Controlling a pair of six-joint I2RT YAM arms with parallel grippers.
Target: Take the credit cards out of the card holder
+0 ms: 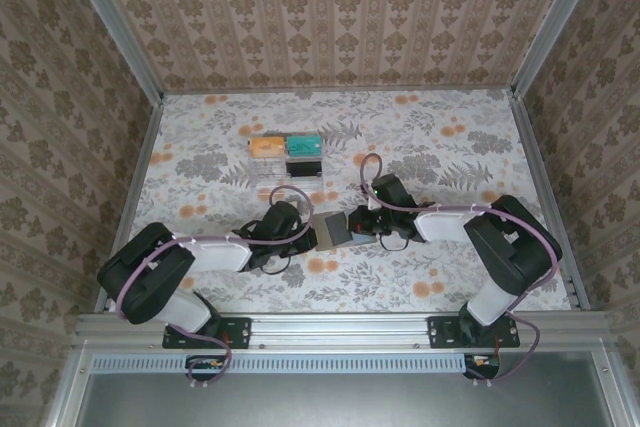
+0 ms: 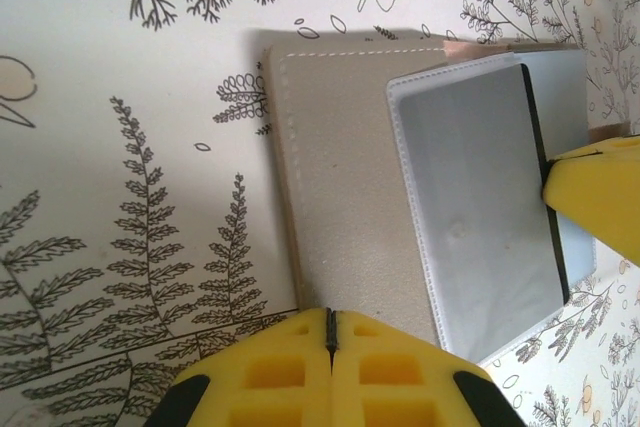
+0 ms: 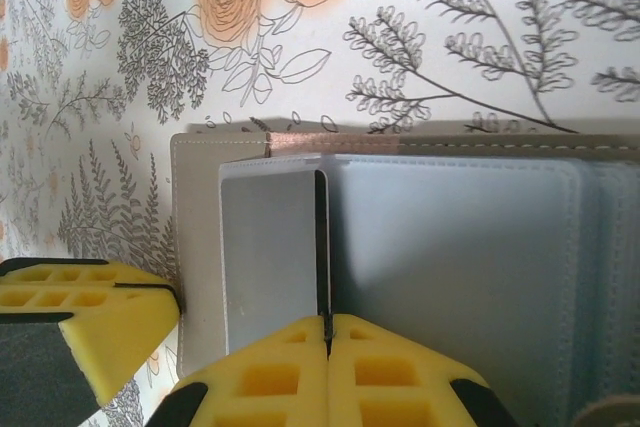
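The card holder [image 1: 330, 231] lies open on the flowered table between my two grippers. In the left wrist view its beige cover [image 2: 340, 177] carries a clear sleeve with a grey credit card [image 2: 480, 207] in it. My left gripper [image 2: 332, 319] is shut on the cover's near edge, and it sits at the holder's left side [image 1: 306, 234]. My right gripper [image 3: 327, 325] is shut on the card's thin dark edge [image 3: 322, 237], at the holder's right side [image 1: 358, 224]. One right finger [image 2: 600, 202] shows at that same edge.
A clear acrylic stand [image 1: 286, 154] with orange and teal cards stands behind the holder, towards the back. Patterned walls and a metal frame [image 1: 545, 182] bound the table on three sides. One left finger [image 3: 80, 312] sits close beside the holder's edge.
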